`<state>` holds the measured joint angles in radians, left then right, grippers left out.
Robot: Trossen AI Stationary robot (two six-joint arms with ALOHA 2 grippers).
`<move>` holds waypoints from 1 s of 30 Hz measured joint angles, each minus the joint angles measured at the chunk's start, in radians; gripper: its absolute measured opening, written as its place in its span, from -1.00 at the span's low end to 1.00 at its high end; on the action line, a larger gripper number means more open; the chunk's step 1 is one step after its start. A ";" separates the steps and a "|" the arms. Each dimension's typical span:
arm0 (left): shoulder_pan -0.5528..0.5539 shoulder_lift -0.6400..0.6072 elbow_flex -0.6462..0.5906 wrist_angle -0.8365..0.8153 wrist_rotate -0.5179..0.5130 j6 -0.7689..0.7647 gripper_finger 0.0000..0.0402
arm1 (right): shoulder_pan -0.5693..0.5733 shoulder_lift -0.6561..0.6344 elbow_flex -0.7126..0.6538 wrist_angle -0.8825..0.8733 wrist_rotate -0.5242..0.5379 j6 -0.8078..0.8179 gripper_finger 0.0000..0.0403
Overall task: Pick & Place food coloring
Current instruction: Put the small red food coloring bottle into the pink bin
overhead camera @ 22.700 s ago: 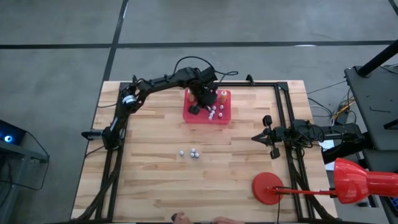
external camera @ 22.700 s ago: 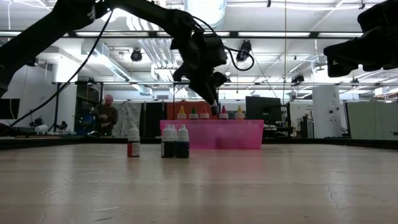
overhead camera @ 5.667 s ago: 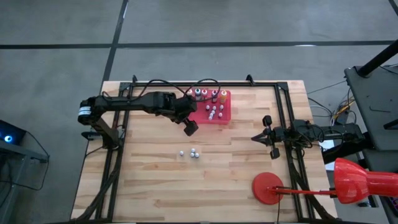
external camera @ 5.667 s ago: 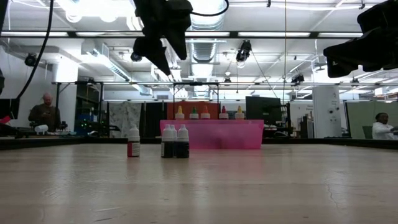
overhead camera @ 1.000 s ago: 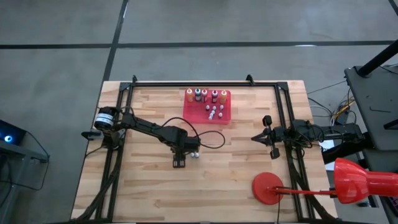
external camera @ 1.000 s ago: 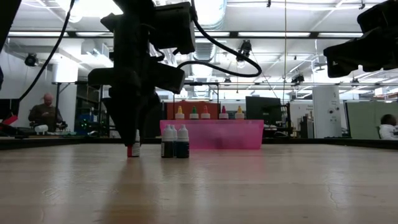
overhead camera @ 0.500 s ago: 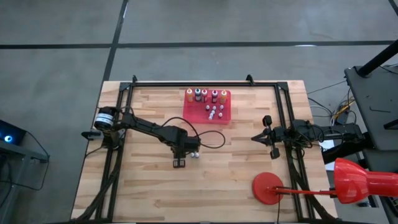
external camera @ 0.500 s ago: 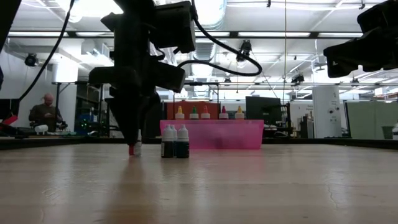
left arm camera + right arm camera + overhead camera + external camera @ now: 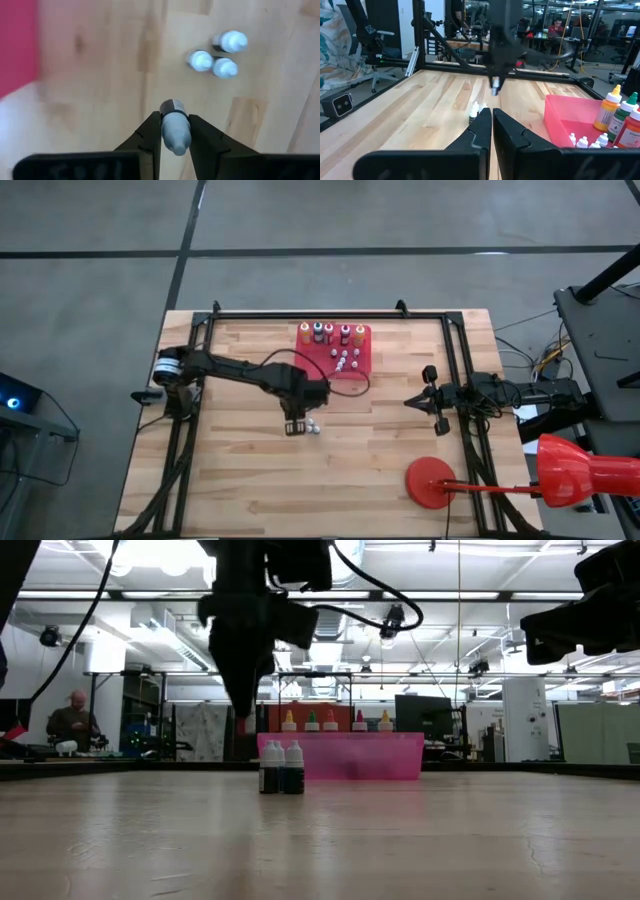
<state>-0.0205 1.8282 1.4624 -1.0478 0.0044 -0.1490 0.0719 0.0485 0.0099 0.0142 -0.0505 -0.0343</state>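
Note:
My left gripper (image 9: 174, 122) is shut on one small food coloring bottle (image 9: 174, 135) with a pale cap and a dark-and-red body, and holds it above the table (image 9: 243, 724). It hovers just beside three more small bottles (image 9: 219, 56) that stand upright on the wood (image 9: 313, 426) (image 9: 280, 768). The red tray (image 9: 303, 364) lies toward the far edge, with taller bottles (image 9: 331, 332) along its back and small whitish ones (image 9: 343, 361) in it. My right gripper (image 9: 491, 120) is shut and waits at the table's right edge (image 9: 412, 402). My left gripper pinches the bottle between its two fingers (image 9: 152, 129) at the upper part, by the pale cap (image 9: 175, 131). The fingers come from above, pointing down. The bottle is upright and lifted clear, its red lower end (image 9: 243, 726) hanging below the fingertips.
A dark metal frame (image 9: 452, 350) runs along the table's far, left and right sides. A red round base (image 9: 431, 480) sits near the right near corner. Bare wood (image 9: 250, 480) spreads across the near half. People show in the room beyond (image 9: 72, 720).
My left gripper has risen from the table with the red-bodied bottle, which stood left of the group and is now lifted clear. The gripper has also shifted toward the far edge and the tray. The three other bottles have stayed in place.

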 joint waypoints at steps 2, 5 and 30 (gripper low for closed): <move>0.027 0.000 0.044 -0.049 -0.001 0.011 -0.73 | 0.000 0.000 0.000 0.000 0.000 0.000 -0.96; 0.072 0.000 0.099 -0.097 -0.003 0.040 -0.73 | 0.000 0.000 0.000 0.000 0.000 0.000 -0.96; 0.359 0.005 0.205 -0.013 -0.005 0.224 -0.72 | -0.001 0.000 0.000 0.000 0.000 0.000 -0.96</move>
<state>0.3383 1.8329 1.6676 -1.0607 -0.0010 0.0749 0.0708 0.0484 0.0099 0.0139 -0.0505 -0.0345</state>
